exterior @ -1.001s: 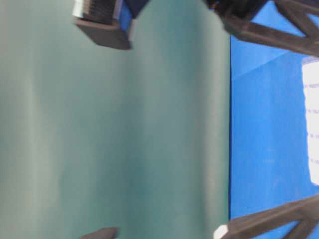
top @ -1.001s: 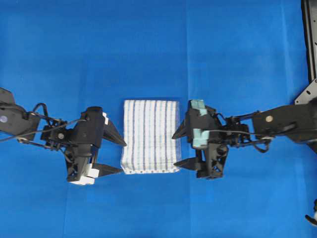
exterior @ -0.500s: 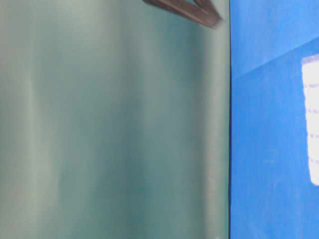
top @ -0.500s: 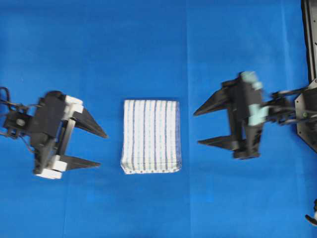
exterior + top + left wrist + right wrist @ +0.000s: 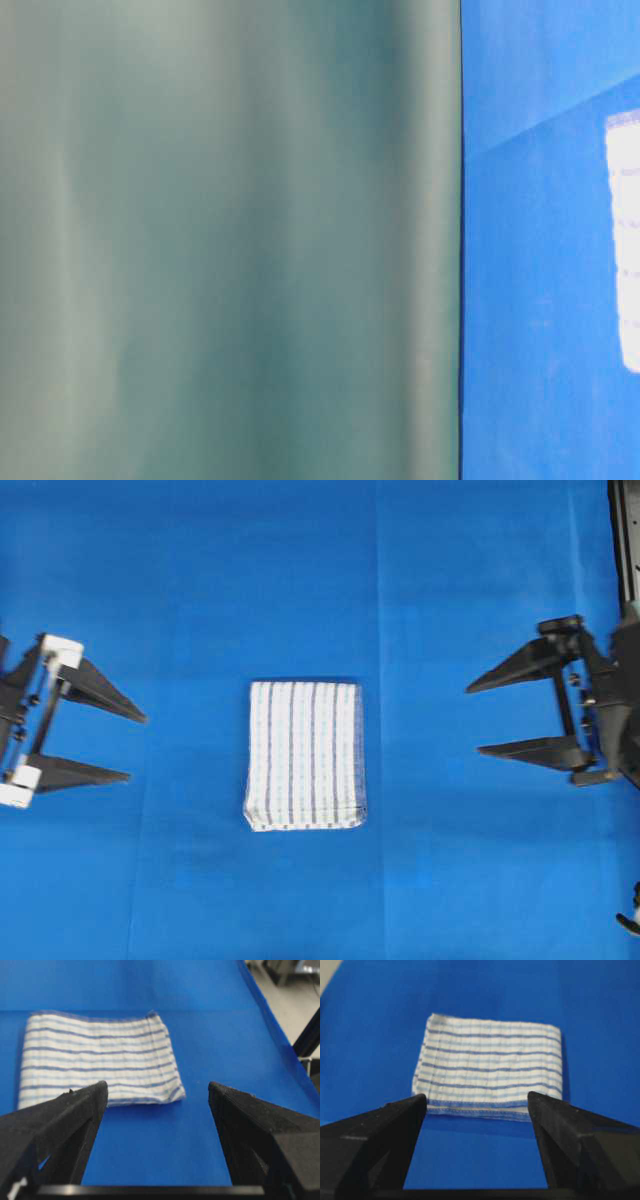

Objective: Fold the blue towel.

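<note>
The blue towel, white with thin blue stripes, lies folded into a small neat rectangle at the middle of the blue sheet. It also shows in the left wrist view, in the right wrist view and at the right edge of the table-level view. My left gripper is open and empty at the far left, well clear of the towel. My right gripper is open and empty at the far right, also well clear. Each gripper's jaws point at the towel.
The blue sheet covers the whole table. A black metal frame stands along the right edge. A grey-green backdrop fills most of the table-level view.
Both grippers have drawn back from the towel's sides to the far left and far right, open throughout. The towel has not moved.
</note>
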Available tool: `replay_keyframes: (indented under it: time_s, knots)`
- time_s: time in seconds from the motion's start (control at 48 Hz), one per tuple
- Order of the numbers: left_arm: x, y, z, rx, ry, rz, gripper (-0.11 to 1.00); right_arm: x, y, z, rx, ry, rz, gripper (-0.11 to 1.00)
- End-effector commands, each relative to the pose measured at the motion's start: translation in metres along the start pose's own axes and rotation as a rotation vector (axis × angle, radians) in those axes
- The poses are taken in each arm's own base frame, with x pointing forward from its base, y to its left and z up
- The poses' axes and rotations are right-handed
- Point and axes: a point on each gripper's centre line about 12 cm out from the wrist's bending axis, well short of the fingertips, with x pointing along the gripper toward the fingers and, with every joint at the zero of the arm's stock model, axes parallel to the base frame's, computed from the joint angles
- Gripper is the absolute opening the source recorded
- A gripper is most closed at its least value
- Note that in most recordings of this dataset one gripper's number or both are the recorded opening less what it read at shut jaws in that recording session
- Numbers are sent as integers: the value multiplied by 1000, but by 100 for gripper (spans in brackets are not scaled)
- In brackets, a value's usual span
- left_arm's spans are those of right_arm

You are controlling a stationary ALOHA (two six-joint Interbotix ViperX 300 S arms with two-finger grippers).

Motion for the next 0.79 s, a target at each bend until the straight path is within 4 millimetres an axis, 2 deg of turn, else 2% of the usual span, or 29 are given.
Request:
replay_keyframes:
  time_s: [0.0,0.146,0.354,0.542,0.771]
  knots:
    - [-11,4,-1,-2,-40,9,77,-8,-1,-3,-5,-32,4,85]
    - [-26,9,-13,-7,-73,24,77,-18,-6,-19,-3,-51,3,85]
    - [-41,12,-29,-9,-115,24,76,-20,-10,-38,-3,-68,5,85]
    - [-47,13,-39,-9,-130,22,76,-21,-12,-45,-2,-81,8,85]
    - [-47,14,-42,-9,-126,24,76,-21,-13,-46,0,-80,0,85]
